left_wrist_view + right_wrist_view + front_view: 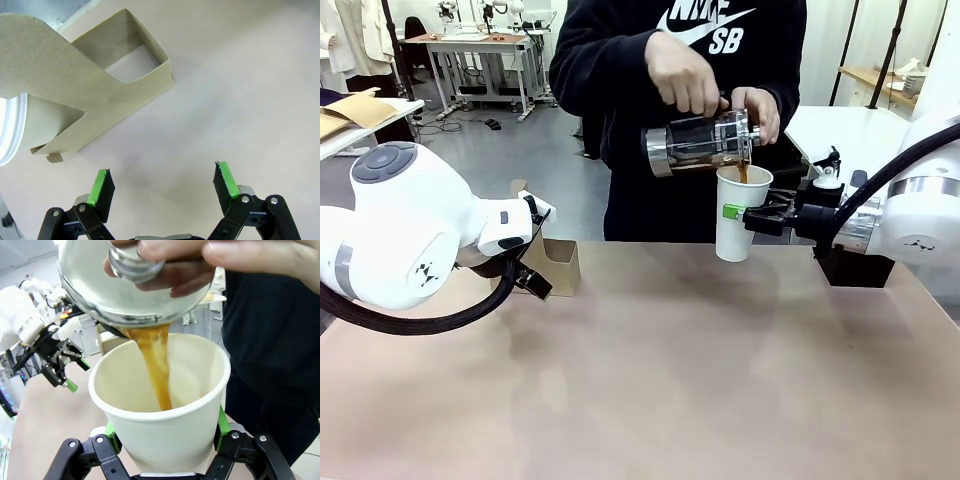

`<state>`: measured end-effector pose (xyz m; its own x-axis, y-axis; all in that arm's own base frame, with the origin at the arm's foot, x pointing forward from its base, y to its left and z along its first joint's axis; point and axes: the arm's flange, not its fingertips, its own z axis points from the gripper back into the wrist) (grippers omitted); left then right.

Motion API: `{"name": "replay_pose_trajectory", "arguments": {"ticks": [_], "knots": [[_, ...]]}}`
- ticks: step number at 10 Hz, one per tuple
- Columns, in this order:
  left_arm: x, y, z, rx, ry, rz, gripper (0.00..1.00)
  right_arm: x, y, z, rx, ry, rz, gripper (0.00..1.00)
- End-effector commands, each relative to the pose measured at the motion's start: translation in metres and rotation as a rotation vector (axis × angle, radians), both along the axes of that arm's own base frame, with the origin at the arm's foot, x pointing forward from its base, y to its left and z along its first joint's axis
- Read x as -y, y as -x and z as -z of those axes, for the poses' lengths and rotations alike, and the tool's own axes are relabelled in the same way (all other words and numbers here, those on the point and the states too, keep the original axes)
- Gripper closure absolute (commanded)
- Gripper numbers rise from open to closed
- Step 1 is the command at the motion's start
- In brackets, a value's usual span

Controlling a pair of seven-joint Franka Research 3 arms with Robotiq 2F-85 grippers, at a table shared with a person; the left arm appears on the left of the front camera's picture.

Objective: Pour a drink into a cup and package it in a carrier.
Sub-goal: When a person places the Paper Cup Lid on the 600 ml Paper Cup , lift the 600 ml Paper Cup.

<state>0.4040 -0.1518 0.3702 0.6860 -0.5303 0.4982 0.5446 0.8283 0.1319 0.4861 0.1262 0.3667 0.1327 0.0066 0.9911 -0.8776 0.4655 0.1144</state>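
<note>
A white paper cup (732, 238) hangs above the table's far side, with my right gripper (752, 213) shut on its side. A person tilts a clear glass pitcher (705, 142) over the cup, and the dark brown drink (741, 172) streams into it. In the right wrist view the drink (157, 370) falls from the pitcher (135, 285) into the cup (170, 432), which my right gripper (167, 437) clamps between its green pads. The tan cardboard carrier (558, 266) stands at the far left. My left gripper (162, 184) hovers open beside the carrier (100, 95), holding nothing.
A black box (850, 266) sits on the table under my right arm. Something white and round (10, 130) shows at the carrier's end pocket. The person stands at the far edge, both hands on the pitcher. The near half of the table (670, 400) is bare.
</note>
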Motion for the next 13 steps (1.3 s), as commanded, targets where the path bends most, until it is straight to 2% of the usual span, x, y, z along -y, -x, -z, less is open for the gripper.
{"name": "replay_pose_trajectory", "arguments": {"ticks": [1, 13], "knots": [[-0.0004, 0.0002, -0.0002, 0.000, 0.001, 0.000, 0.00, -0.0023, -0.0004, -0.0023, 0.006, 0.004, -0.001, 0.20], [-0.0004, 0.0002, -0.0002, 0.000, 0.001, 0.000, 0.00, -0.0023, -0.0004, -0.0023, 0.006, 0.004, -0.001, 0.20]]}}
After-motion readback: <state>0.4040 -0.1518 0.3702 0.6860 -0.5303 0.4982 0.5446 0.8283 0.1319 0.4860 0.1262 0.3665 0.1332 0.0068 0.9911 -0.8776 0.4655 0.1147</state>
